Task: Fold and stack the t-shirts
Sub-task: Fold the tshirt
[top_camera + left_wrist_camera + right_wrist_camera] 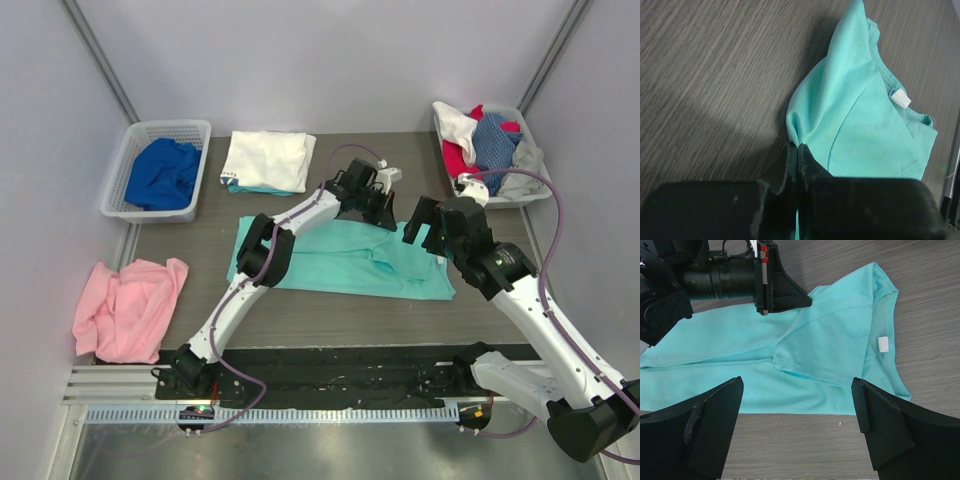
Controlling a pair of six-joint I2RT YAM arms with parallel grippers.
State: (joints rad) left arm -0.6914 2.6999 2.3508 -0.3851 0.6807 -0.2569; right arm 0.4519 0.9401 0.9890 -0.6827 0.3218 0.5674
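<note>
The left arm stretches from its base to mid-counter (pixel 350 315). Its left claw (pixel 797 150) pinches the 12 o'clock edge of the mint-green t-shirt (pixel 340 262), gathering the cloth into a ridge. The right arm bends in from 4 o'clock, with the right claw (pixel 796 385) spread wide above the collar end. A folded white t-shirt (pixel 268 160) lies at 11 o'clock. A basket (pixel 118 190) holding a blue t-shirt (pixel 160 172) sits at 10 o'clock, and a pink cloth (pixel 130 305) at 8.

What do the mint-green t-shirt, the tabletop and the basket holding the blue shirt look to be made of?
Mint-green t-shirt: soft matte knit, perhaps sports mesh; fine dotted weave and stitched seams show. Tabletop: dark grey wood-grain, probably laminate; streaked grain, low sheen. Basket: white plastic, judging by its moulded lattice walls.
</note>
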